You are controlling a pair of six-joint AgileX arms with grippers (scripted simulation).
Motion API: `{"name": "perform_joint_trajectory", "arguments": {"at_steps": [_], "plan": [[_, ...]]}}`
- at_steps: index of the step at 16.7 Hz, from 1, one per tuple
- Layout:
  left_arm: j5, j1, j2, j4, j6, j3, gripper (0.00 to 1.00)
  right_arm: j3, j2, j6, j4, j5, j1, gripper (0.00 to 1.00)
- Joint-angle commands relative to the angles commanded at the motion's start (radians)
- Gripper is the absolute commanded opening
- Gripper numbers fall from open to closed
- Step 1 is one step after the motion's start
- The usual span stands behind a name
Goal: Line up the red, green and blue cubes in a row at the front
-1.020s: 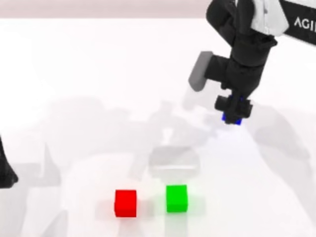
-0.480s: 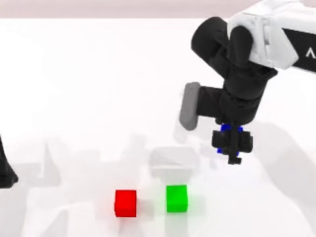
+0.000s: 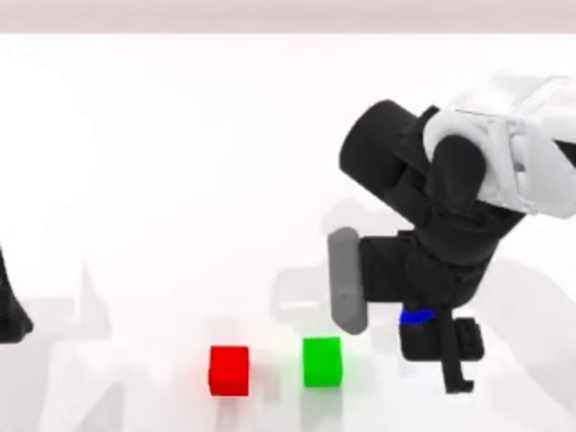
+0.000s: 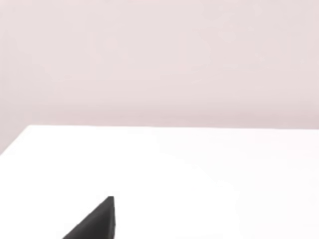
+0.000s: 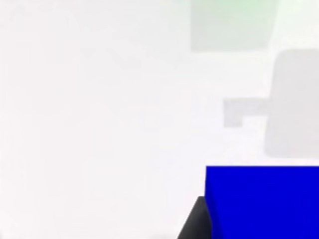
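The red cube (image 3: 229, 370) and the green cube (image 3: 322, 362) sit side by side near the table's front edge, a small gap between them. My right gripper (image 3: 438, 351) hangs just right of the green cube, shut on the blue cube (image 3: 416, 316), of which only a sliver shows under the wrist. In the right wrist view the blue cube (image 5: 264, 201) fills the corner, pressed against one dark fingertip (image 5: 197, 222). My left arm (image 3: 9, 315) is parked at the left edge; one fingertip (image 4: 97, 224) shows in its wrist view, with nothing near it.
The grey camera block (image 3: 346, 281) on the right wrist hangs just above and behind the green cube. White table (image 3: 162, 180) stretches to the left and back.
My right arm has carried the blue cube from the back right of the table toward the front, ending just right of the green cube. Red and green cubes and the left arm stayed put.
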Motion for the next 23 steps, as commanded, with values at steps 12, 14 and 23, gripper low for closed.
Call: {"name": "perform_joint_trajectory", "arguments": {"at_steps": [12, 14, 23], "plan": [[0.0, 0.0, 0.0, 0.0, 0.0, 0.0, 1.0, -0.18, 0.09, 0.004, 0.272, 0.0, 0.002, 0.0], [0.0, 0.0, 0.0, 0.0, 0.0, 0.0, 1.0, -0.183, 0.092, 0.003, 0.275, 0.0, 0.002, 0.0], [0.0, 0.0, 0.0, 0.0, 0.0, 0.0, 1.0, -0.183, 0.092, 0.003, 0.275, 0.0, 0.002, 0.53]]}}
